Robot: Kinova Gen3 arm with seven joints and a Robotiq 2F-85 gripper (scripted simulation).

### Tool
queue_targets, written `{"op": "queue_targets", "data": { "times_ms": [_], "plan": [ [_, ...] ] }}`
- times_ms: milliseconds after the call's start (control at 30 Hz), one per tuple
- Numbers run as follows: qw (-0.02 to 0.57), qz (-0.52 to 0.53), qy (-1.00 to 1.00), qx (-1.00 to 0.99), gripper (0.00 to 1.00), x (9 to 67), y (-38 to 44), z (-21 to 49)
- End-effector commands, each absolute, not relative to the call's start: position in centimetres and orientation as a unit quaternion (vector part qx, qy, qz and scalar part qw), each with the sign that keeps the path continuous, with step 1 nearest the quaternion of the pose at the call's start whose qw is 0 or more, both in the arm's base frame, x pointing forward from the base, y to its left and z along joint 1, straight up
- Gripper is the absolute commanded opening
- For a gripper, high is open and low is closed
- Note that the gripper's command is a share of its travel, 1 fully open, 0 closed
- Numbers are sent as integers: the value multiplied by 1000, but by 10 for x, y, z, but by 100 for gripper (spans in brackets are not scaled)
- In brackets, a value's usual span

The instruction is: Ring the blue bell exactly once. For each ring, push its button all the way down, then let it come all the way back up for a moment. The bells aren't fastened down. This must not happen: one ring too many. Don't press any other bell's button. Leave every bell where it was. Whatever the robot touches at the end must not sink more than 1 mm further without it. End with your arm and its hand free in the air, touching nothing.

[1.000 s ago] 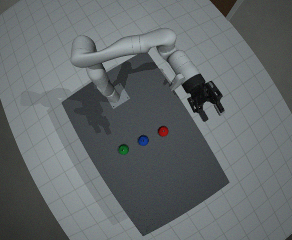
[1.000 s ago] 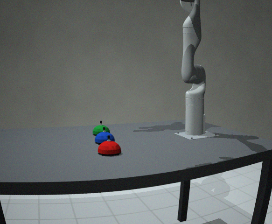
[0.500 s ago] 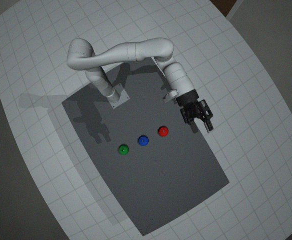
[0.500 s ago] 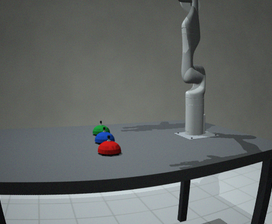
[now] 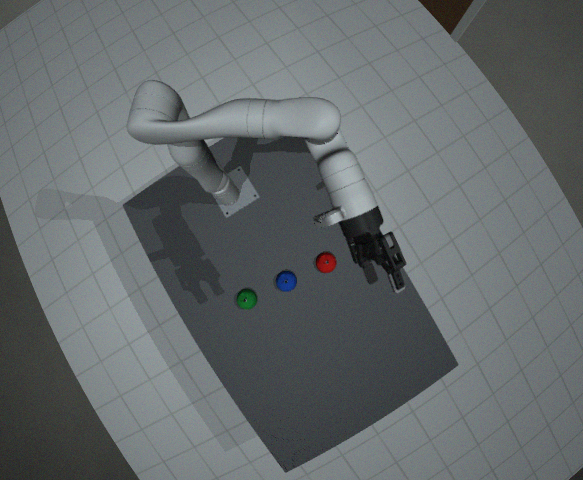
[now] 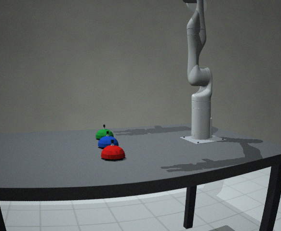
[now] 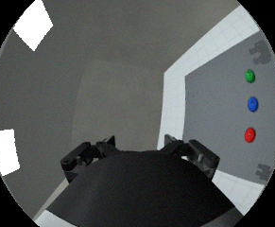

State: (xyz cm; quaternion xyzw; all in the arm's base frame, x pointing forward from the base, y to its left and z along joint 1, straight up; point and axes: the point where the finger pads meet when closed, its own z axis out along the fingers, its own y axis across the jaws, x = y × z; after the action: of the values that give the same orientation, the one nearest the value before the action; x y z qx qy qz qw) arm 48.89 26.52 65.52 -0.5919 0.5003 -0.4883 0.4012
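Observation:
The blue bell (image 5: 285, 279) (image 6: 107, 141) (image 7: 253, 104) stands in the middle of a row of three on the dark table (image 5: 332, 372), between the green bell (image 5: 246, 298) (image 6: 104, 134) (image 7: 249, 76) and the red bell (image 5: 325, 262) (image 6: 113, 152) (image 7: 249, 134). Each bell has a small button post on top. My gripper (image 5: 384, 276) (image 7: 139, 141) is open and empty. It hangs high in the air, seen from above to the right of the red bell, near the table's right edge. It is out of frame in the side view.
The arm's base plate (image 5: 239, 193) (image 6: 200, 139) is bolted at the table's far end. The table stands on dark legs (image 6: 272, 194) over a white tiled floor (image 5: 487, 155).

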Motion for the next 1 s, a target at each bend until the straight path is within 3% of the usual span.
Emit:
{"op": "queue_targets", "data": {
  "times_ms": [0, 967],
  "plan": [
    [395, -484, 506, -594, 100, 496, 256, 650],
    [337, -435, 564, -616, 100, 527, 200, 580]
  ]
}}
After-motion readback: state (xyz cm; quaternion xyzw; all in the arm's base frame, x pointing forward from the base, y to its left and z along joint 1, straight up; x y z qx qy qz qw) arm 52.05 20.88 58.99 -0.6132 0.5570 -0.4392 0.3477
